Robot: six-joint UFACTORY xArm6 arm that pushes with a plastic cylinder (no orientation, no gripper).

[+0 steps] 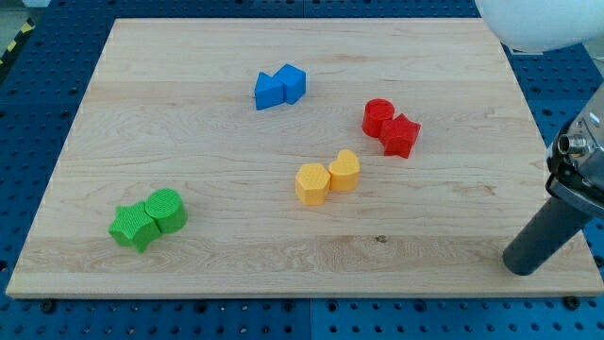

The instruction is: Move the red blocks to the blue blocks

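Note:
Two red blocks touch each other right of centre: a round one (377, 116) and a star-like one (400, 135) just below and to its right. Two blue blocks (280, 87) sit joined in the upper middle, well to the red pair's upper left. My tip (522, 265) is at the board's lower right corner, far below and to the right of the red blocks, touching none of them.
Two yellow blocks (327, 178) lie touching at the centre, below and left of the red pair. A green star (132, 226) and a green cylinder (167, 209) sit together at the lower left. The wooden board (208, 255) ends close to my tip on the right.

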